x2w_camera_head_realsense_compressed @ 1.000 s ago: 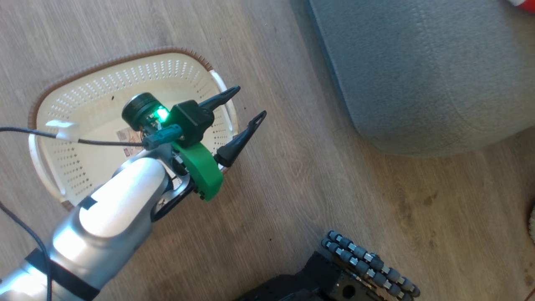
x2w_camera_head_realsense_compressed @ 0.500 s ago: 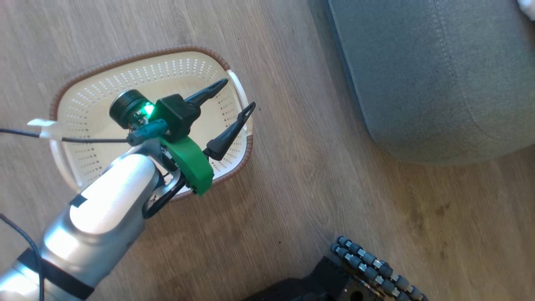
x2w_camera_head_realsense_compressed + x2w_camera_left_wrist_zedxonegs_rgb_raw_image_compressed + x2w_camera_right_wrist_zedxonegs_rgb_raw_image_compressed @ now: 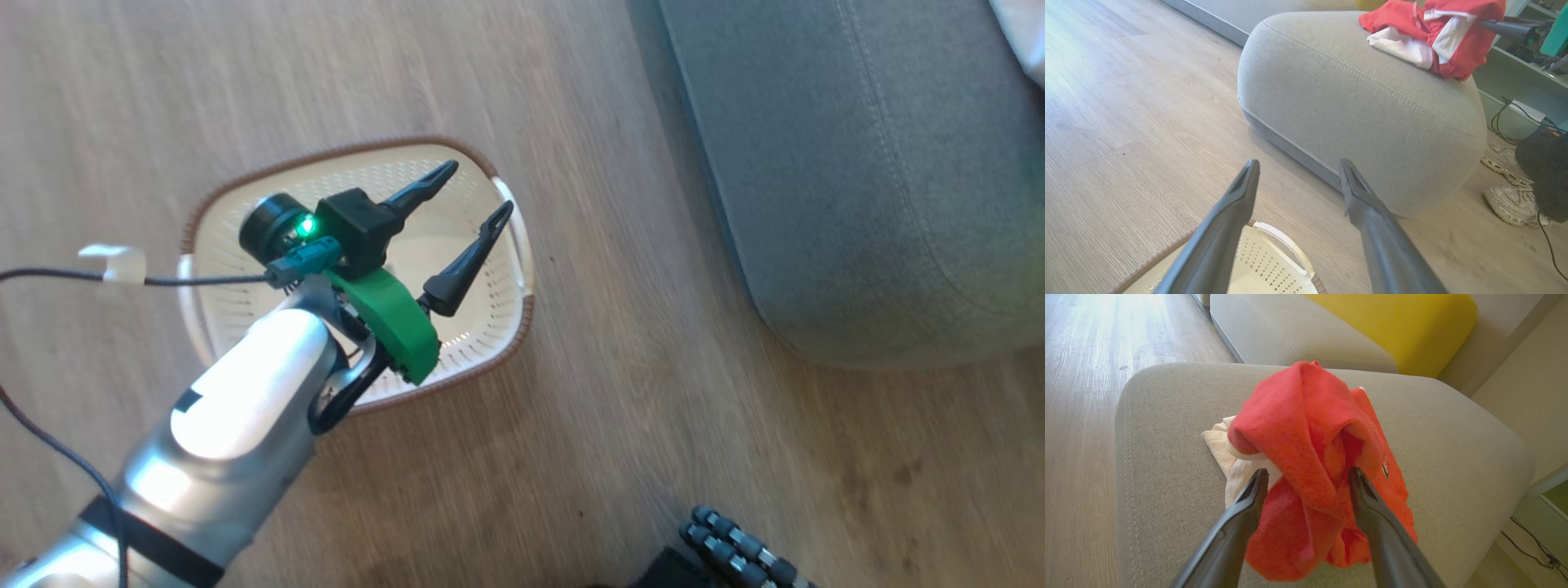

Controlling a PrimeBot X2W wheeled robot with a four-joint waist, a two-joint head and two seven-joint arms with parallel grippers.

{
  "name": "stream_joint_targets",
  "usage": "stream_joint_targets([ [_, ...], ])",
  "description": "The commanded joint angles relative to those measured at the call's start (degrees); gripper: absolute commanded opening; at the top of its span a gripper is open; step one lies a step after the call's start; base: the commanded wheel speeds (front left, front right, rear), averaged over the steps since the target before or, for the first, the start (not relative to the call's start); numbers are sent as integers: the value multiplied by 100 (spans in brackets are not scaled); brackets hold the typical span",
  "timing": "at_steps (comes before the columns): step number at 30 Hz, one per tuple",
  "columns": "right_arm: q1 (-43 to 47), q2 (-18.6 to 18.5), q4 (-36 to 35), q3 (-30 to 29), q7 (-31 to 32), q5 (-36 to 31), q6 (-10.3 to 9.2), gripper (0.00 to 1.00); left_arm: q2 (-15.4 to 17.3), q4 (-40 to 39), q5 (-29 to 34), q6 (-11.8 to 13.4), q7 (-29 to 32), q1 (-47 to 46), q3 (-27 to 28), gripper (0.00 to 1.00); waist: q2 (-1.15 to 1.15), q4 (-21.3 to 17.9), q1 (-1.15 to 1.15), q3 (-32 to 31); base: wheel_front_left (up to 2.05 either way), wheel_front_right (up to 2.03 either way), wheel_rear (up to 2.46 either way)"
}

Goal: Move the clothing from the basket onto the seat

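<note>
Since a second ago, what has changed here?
Mainly the head view swung, sliding the whole picture. The left gripper stays open above the basket, which keeps its place beside the seat. The clothing lies on the seat, between the spread fingers of the right gripper.

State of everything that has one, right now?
basket: upright on floor, no clothing seen inside
red garment: bunched on the seat
white cloth: on the seat, partly under red garment
left gripper: open, above the basket
right gripper: open, red garment between its fingers
</note>
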Motion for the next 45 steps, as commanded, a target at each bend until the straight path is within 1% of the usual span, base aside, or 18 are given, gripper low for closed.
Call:
stream_joint_targets([
  [1,277,-237,-317,-9,-72,46,-2,100,-13,-147,4,0,-67,38,270,100,0,190,0,-222,0,0,0],
  [5,875,-112,-808,48,-40,80,-2,100,-142,-132,86,-19,-68,254,522,100,0,362,0,-508,0,0,0],
  [11,1607,287,-1680,323,160,57,-2,100,-305,-26,229,-38,-69,668,1007,100,0,626,0,-994,0,0,0],
  [17,2001,515,-2288,755,275,128,-2,100,-484,63,415,-50,-69,1071,1563,100,0,969,0,-1397,0,0,0],
  [23,2112,701,-2617,1163,228,190,-2,100,-662,-39,624,-58,-69,1437,2058,100,0,1345,0,-1738,0,0,0],
  [30,2116,770,-2497,1534,33,335,-2,100,-788,-158,782,-60,-70,1786,2406,100,0,1758,0,-2103,0,0,0],
  [35,2091,851,-2316,1845,-140,409,-2,100,-827,-229,1022,-61,-70,2088,2889,100,0,2006,0,-2352,0,0,0],
  [41,2074,1006,-2010,2171,-303,489,-2,100,-894,-284,1391,-61,-70,2452,3417,100,0,2177,0,-2572,0,0,0],
  [45,2110,1116,-1798,2308,-406,533,-2,100,-962,-414,1629,-61,-70,2675,3751,100,0,2205,0,-2671,0,0,0],
])
